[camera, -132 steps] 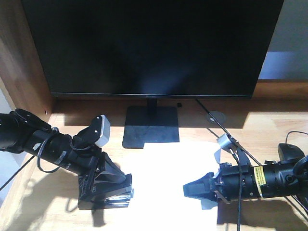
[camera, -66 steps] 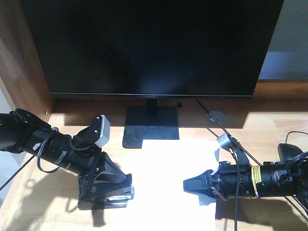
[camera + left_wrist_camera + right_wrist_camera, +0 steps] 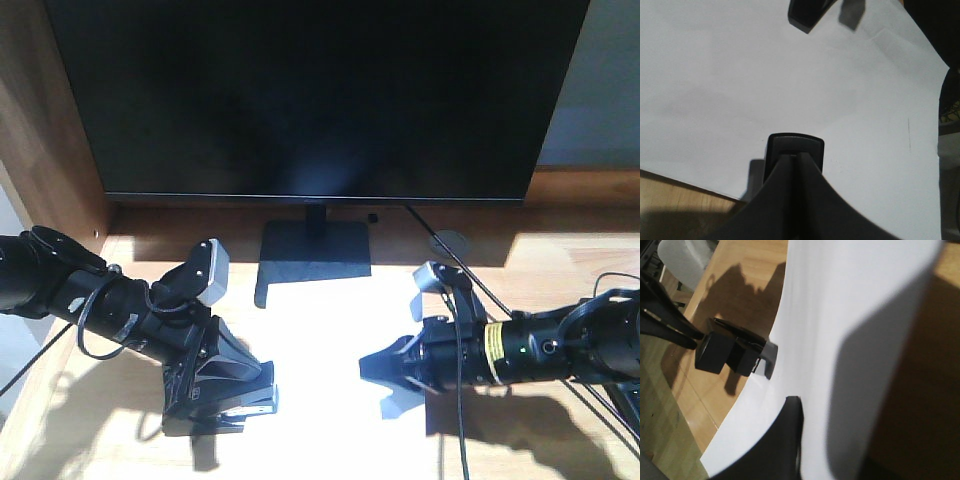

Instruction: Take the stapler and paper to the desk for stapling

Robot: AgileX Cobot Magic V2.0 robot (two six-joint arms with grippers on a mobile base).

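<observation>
Paper [image 3: 330,380] and stapler [image 3: 238,402] are both down on the wooden surface [image 3: 560,265], in front of the monitor's stand [image 3: 315,262], so the fetching part of the task looks done. The sheet is bent and brightly lit between the two arms. The stapler sits at the sheet's left edge, with its front end over the paper, as the left wrist view shows.

The left hand [image 3: 215,385] has its two dark fingers closed around the stapler's body, holding it low against the surface. From the right wrist view the stapler appears as a dark block with a pale tip touching the paper's edge; whether the sheet is actually inside the stapler's mouth cannot be told.

The right hand [image 3: 385,368] reaches in over the right part of the sheet, with its dark tips pointing toward the stapler and well apart from it. Its fingers appear close together, but whether they pinch the paper or only rest on it cannot be told from these views; the right wrist view shows one dark fingertip [image 3: 782,440] lying against the white sheet.

What seems left is the stapling itself: getting the sheet's edge seated in the stapler and pressing it down. A slip of the loose paper is the likely risk.
</observation>
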